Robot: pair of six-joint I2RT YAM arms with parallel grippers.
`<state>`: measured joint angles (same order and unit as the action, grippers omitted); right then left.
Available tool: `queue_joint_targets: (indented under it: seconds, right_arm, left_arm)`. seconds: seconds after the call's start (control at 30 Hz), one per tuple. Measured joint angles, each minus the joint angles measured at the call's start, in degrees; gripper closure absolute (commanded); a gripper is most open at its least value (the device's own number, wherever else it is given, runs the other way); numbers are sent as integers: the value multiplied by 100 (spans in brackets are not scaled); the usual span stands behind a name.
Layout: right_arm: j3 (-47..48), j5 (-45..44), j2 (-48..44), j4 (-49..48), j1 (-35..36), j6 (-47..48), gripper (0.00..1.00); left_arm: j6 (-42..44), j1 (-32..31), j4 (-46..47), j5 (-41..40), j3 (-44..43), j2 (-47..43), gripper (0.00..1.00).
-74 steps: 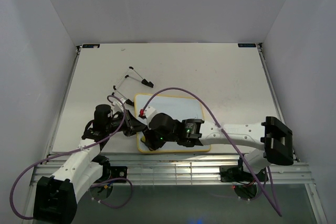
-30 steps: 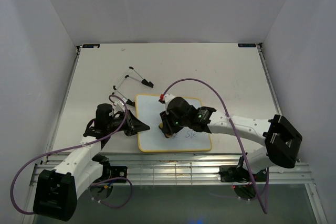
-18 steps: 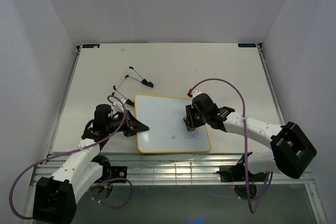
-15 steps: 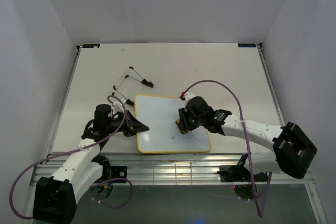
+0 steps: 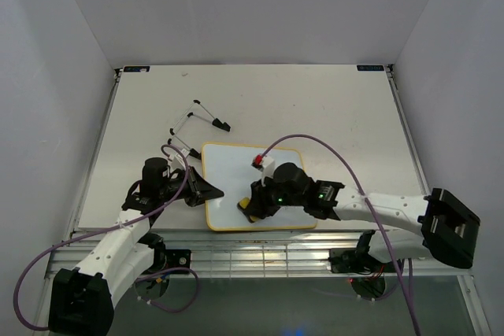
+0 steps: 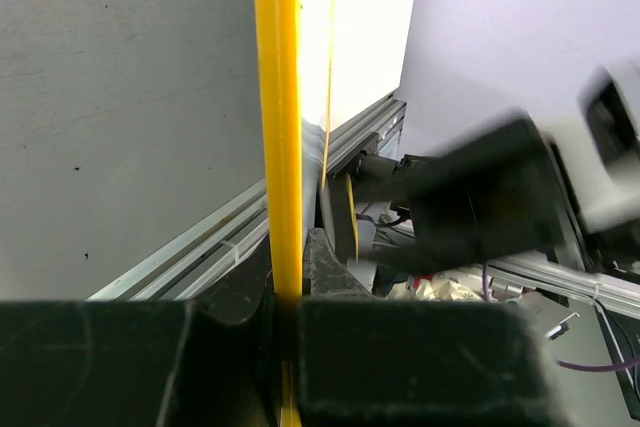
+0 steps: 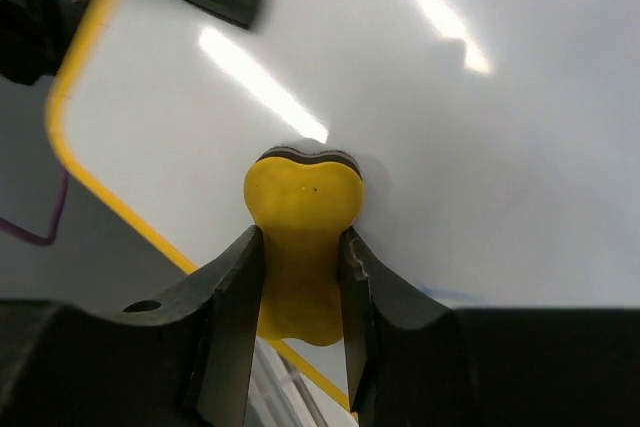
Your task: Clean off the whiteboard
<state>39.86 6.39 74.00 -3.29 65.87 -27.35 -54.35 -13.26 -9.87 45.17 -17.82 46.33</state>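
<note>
Eraser [image 7: 303, 195] clamped in right gripper [image 7: 300, 245] has swept left across the whiteboard [image 5: 228, 167], probably wiping marks; left gripper [image 6: 288, 285] clamps its frame.

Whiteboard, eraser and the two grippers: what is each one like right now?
Whiteboard: held up off the table, left edge clamped.
Eraser: gripped, pressed on the whiteboard near its front left corner.
Left gripper: shut on the whiteboard's yellow frame.
Right gripper: shut on the eraser.
</note>
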Motion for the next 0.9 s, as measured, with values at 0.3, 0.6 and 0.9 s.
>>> queue_joint_targets:
  seconds: [0.3, 0.6, 0.9]
  right_arm:
    - [-1456, 472, -951, -109, -2000, -369, 75]
    - [-1322, 229, -763, 116, -2214, -538, 75]
    - [-1333, -129, -828, 1054, -2614, -518, 75]
  left_arm:
    - [39, -2, -326, -168, -203, -72, 100]
    - [330, 284, -1071, -208, -579, -203, 100]
    - [678, 798, -1333, 173, -584, -258, 100]
